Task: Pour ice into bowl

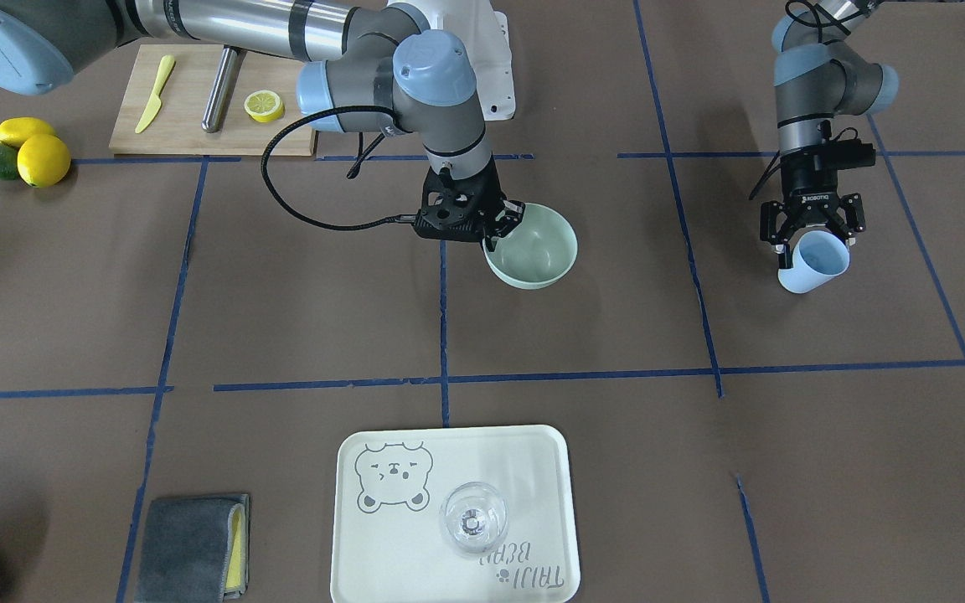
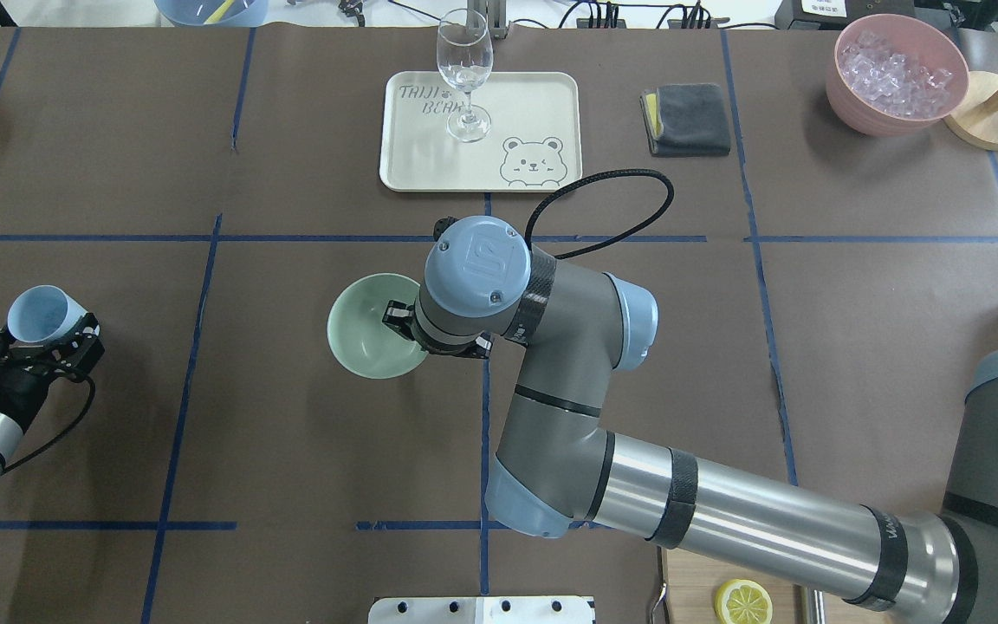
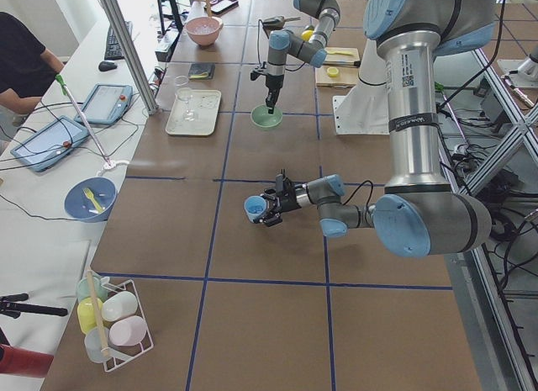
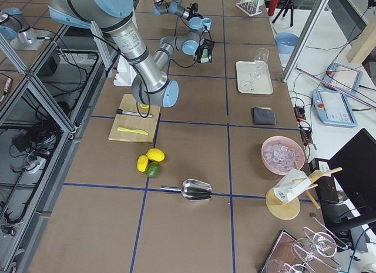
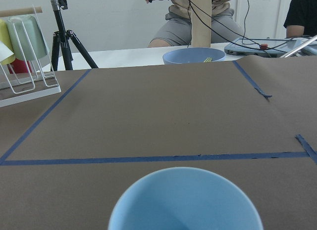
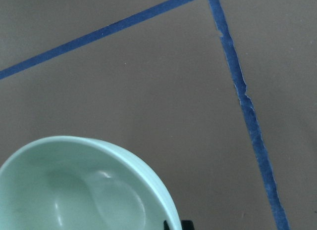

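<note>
My right gripper (image 1: pixel 499 226) is shut on the rim of the pale mint-green bowl (image 1: pixel 533 247), near the table's middle. The bowl is empty in the overhead view (image 2: pixel 369 334) and the right wrist view (image 6: pixel 74 190). I cannot tell whether it rests on the table. My left gripper (image 1: pixel 813 243) is open around a light blue cup (image 1: pixel 813 266), well apart from the bowl. The cup also shows in the overhead view (image 2: pixel 40 314) and the left wrist view (image 5: pixel 185 203). No ice shows inside the cup.
A pink container (image 2: pixel 854 104) of clear cubes stands at the far right. A tray (image 2: pixel 412 165) carries a wine glass (image 2: pixel 464 69), with a folded cloth (image 2: pixel 688 117) beside it. A cutting board (image 1: pixel 198 126), lemons (image 1: pixel 43 159) and a metal scoop (image 4: pixel 197 189) lie on my right.
</note>
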### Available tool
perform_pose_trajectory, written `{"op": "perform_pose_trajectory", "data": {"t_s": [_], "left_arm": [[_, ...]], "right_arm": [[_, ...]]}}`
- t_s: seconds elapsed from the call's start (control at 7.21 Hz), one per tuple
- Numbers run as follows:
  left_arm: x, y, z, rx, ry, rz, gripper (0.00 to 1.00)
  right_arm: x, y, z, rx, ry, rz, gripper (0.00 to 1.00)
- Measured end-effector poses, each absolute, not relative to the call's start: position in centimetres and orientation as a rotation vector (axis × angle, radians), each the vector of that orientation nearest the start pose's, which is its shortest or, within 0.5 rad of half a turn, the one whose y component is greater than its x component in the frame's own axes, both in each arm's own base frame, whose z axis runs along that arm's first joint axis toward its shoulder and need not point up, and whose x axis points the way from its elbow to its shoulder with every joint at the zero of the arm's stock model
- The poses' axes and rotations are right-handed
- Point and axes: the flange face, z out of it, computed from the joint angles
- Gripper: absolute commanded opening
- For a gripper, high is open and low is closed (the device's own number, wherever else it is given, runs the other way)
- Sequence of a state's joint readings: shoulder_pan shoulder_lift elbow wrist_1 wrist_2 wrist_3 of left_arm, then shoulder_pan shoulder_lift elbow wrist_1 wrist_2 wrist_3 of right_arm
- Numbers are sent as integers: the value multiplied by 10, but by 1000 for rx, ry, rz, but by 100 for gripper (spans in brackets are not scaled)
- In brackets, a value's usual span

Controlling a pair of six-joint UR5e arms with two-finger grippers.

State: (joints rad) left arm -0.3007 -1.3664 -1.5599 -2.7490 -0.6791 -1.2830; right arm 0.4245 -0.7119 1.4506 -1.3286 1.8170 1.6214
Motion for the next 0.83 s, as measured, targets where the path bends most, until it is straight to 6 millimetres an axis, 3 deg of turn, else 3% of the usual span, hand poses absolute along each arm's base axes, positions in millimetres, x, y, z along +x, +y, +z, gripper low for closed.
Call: {"op": "perform_pose_trajectory", "data": {"t_s": [0.14,0.42,0.55,0.69,0.83], "left_arm": [[326,-322,618,1046,618,-439,6],[327,-324,612,1051,630,-442,0],[324,-325,590,1070,654,-433,0],[320,-325,558,1100,682,-411,0],[318,-325,534,1120,708,-403,0]], "right_arm": [[-641,-407,145,-42,-1001,312,0],[-660,-410,137,-45,-983,310,0],[-668,-409,136,-42,-974,308,0],[-673,-407,136,-36,-969,306,55],[-676,-405,135,-33,-969,305,99]]}}
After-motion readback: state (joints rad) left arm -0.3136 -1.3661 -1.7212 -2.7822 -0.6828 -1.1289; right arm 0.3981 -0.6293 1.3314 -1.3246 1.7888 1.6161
